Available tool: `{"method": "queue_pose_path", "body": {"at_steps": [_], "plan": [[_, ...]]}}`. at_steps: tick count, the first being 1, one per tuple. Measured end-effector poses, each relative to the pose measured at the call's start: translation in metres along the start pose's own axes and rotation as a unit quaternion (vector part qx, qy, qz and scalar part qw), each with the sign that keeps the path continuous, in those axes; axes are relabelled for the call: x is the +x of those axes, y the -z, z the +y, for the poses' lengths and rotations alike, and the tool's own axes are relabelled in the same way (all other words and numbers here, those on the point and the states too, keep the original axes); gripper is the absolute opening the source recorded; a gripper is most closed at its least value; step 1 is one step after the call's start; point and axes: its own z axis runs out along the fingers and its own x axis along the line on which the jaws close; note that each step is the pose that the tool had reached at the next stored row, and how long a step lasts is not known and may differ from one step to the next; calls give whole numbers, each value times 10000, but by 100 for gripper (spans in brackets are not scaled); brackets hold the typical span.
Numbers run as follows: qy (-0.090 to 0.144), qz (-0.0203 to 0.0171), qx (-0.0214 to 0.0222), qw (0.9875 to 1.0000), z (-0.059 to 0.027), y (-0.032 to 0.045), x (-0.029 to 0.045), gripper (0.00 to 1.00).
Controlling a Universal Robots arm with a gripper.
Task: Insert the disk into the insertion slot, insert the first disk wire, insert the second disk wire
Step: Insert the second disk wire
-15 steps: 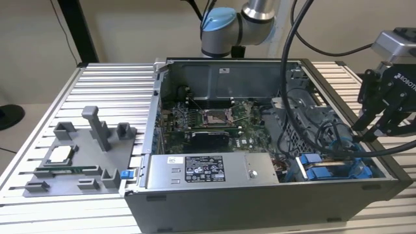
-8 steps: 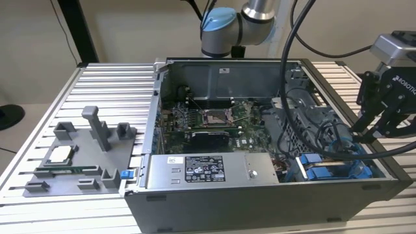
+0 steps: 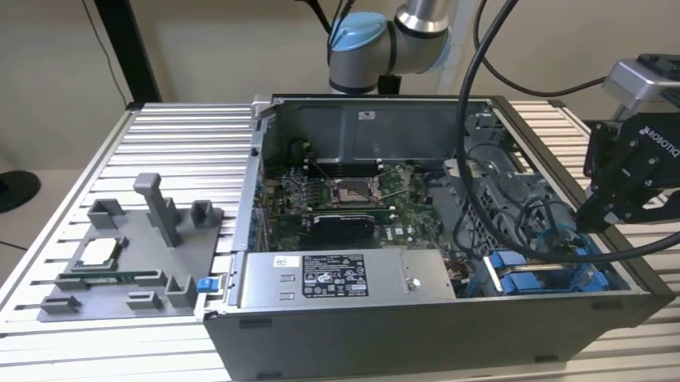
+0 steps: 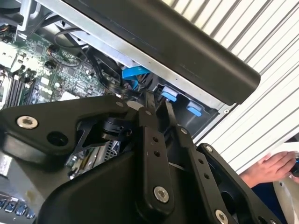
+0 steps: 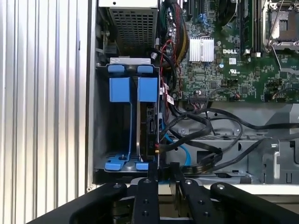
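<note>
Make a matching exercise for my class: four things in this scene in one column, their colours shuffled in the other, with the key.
Things:
1. power supply
2. slot tabs
3. motherboard
4. gripper

Colours:
A. green
B. black
C. bright blue
D. silver-grey, with a sticker

Pairs: 1-D, 2-C, 3-A, 4-B

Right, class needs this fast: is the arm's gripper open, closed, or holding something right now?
Gripper: cannot be told; it hangs at the edge of the insertion slot.
</note>
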Motion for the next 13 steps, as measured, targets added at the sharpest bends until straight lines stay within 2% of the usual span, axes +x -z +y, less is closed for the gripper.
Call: {"method": "queue_pose_path", "body": {"at_steps": [11, 13], "plan": [[0, 0, 0, 10000, -1, -6, 0, 0], [1, -1, 0, 10000, 13, 61, -1, 0]]}}
